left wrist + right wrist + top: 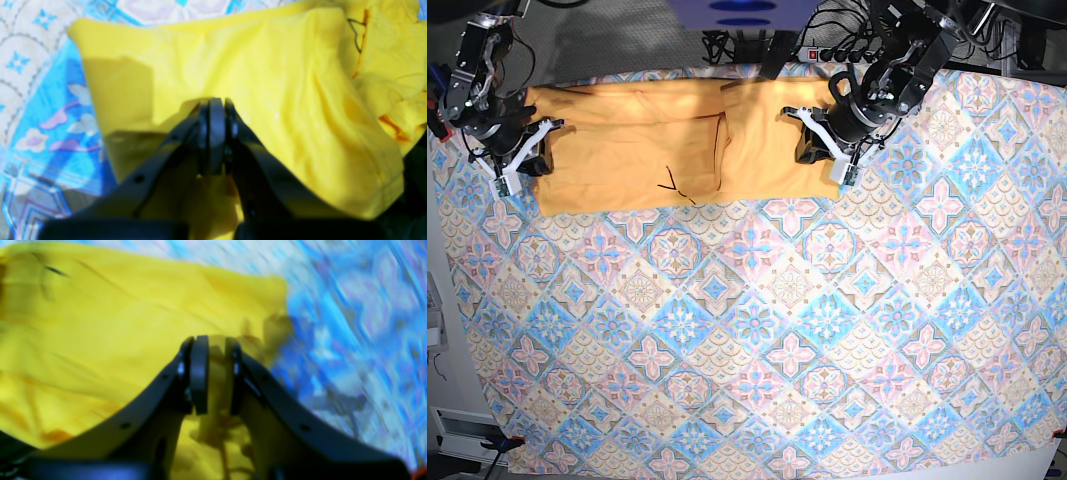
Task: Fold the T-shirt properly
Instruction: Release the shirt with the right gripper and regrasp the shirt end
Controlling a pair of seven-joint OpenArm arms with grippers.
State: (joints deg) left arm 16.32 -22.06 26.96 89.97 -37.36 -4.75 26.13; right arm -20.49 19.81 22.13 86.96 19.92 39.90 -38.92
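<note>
The T-shirt [667, 145] lies as a wide, soft yellow-orange band across the 12 o'clock edge of the tablecloth [757, 330], a flat sheet printed with blue, pink and cream diamond medallions. The cloth is rumpled at its middle, where a layer overlaps and a thin dark scribble [673, 186] shows near the 6 o'clock hem.

The left gripper [217, 106], black with curved hard fingers, sits at the shirt's 3 o'clock end; its jaws are pressed together, and whether fabric is caught between them cannot be told.

The right gripper [211, 350] is at the 9 o'clock end, its jaws a narrow gap apart with no cloth between them.
</note>
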